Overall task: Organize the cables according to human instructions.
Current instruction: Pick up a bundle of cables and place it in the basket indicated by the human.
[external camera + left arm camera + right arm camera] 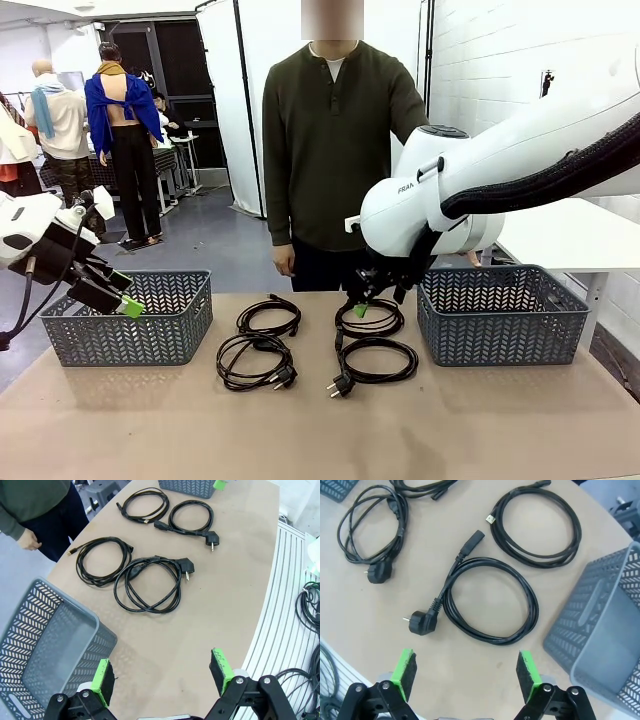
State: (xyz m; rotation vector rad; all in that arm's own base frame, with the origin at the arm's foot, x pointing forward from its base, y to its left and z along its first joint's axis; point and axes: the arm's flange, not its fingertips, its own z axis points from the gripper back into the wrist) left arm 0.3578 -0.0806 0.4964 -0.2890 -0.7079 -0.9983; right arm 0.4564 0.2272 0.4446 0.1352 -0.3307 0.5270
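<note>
Four coiled black cables mid-frame on tan table (450,430). Left gripper (161,672) spread wide, empty, beside grey lattice plastic basket (150,335). Right gripper (466,672) likewise apart, over the right-hand cords.

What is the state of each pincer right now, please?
Left pincer: open, holding nothing.
Right pincer: open, holding nothing.

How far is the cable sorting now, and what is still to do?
Done: nothing; all four cables lie coiled on the table, none seen in the baskets. In hand: the right gripper hangs open above the right-hand pair, gripping nothing; the left gripper hangs open near the left basket. Left: all four cables.
</note>
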